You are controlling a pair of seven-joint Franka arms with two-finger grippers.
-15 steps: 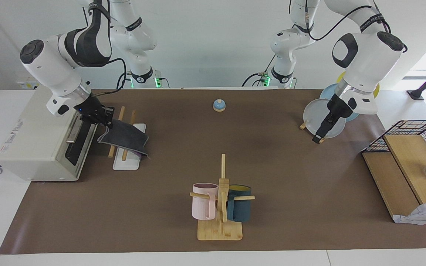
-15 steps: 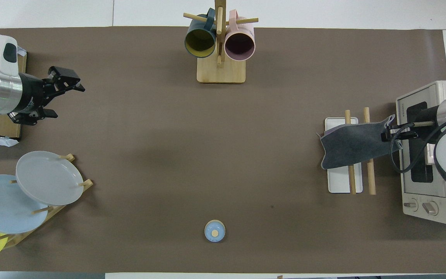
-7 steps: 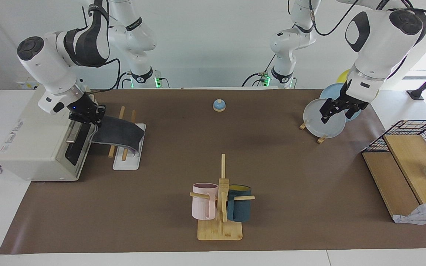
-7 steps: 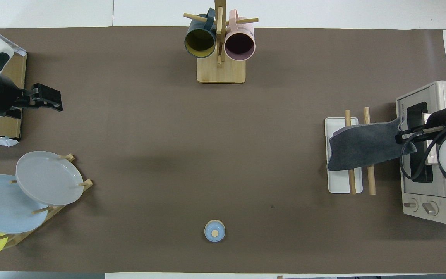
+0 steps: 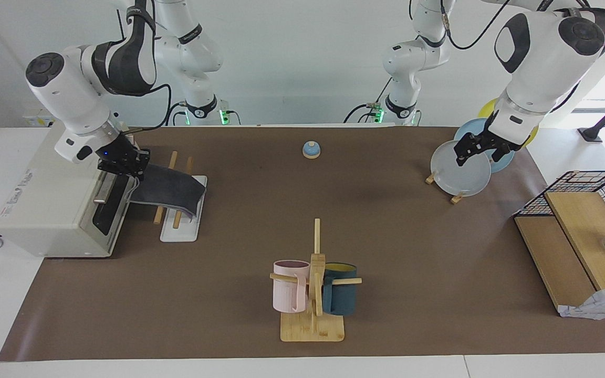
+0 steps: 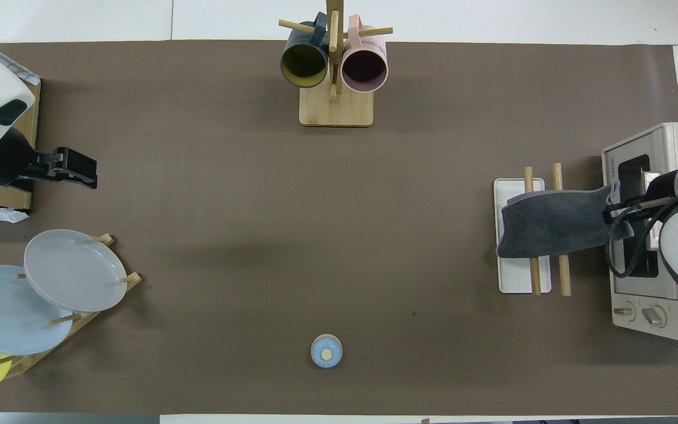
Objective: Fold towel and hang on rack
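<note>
The towel (image 5: pixel 168 189) (image 6: pixel 551 222) shows its dark grey face and lies draped across the two wooden rods of the rack (image 5: pixel 179 231) (image 6: pixel 515 277). One end hangs down toward the rack's white base. My right gripper (image 5: pixel 133 167) (image 6: pixel 612 206) is shut on the towel's other end, just above the rack's side next to the toaster oven. My left gripper (image 5: pixel 478 153) (image 6: pixel 92 175) is open and holds nothing. It hangs in the air by the plate stand at the left arm's end of the table.
A white toaster oven (image 5: pixel 45 205) (image 6: pixel 645 235) stands right beside the rack. A mug tree (image 5: pixel 314 283) with two mugs stands farthest from the robots. A plate stand with plates (image 5: pixel 462 170), a wire basket with wooden boards (image 5: pixel 581 231) and a small blue bell (image 5: pixel 311 149) are also on the mat.
My right gripper has pulled the towel across the rods toward the toaster oven, so it drapes flatter. My left arm has risen and turned its gripper, drifting toward the table's end.
</note>
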